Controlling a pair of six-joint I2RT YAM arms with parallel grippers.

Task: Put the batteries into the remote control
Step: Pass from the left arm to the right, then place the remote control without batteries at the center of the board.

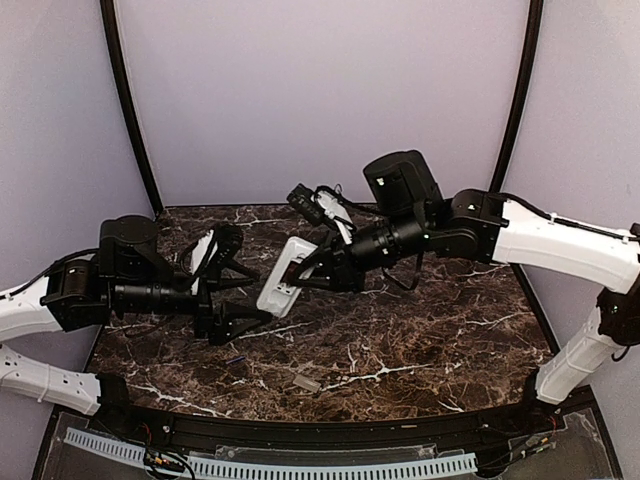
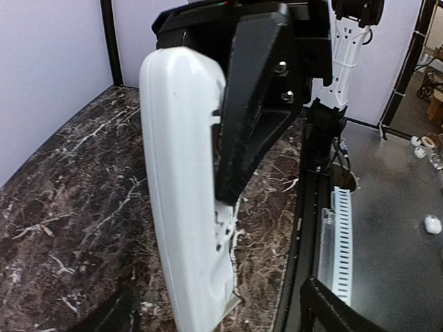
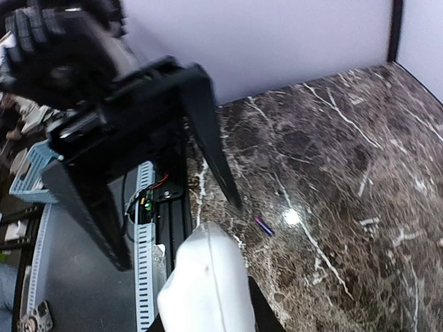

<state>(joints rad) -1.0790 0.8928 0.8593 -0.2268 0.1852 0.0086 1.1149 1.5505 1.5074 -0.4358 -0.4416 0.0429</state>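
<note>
The white remote control (image 1: 285, 278) hangs tilted above the middle of the marble table, with my right gripper (image 1: 312, 272) shut on its right side. In the right wrist view its rounded end (image 3: 208, 287) fills the bottom between my dark fingers (image 3: 266, 318). My left gripper (image 1: 258, 295) stands open around the remote's left end, its fingers apart from it. The left wrist view shows the remote (image 2: 183, 194) upright, with the right arm's black finger (image 2: 249, 117) against it. One slim dark battery (image 1: 235, 360) lies on the table below; it looks purple in the right wrist view (image 3: 263, 226).
A small flat clear-grey cover piece (image 1: 305, 384) lies near the table's front edge. A slotted white cable duct (image 1: 270, 466) runs along the black front rail. Purple walls and black straight posts close in the back and sides.
</note>
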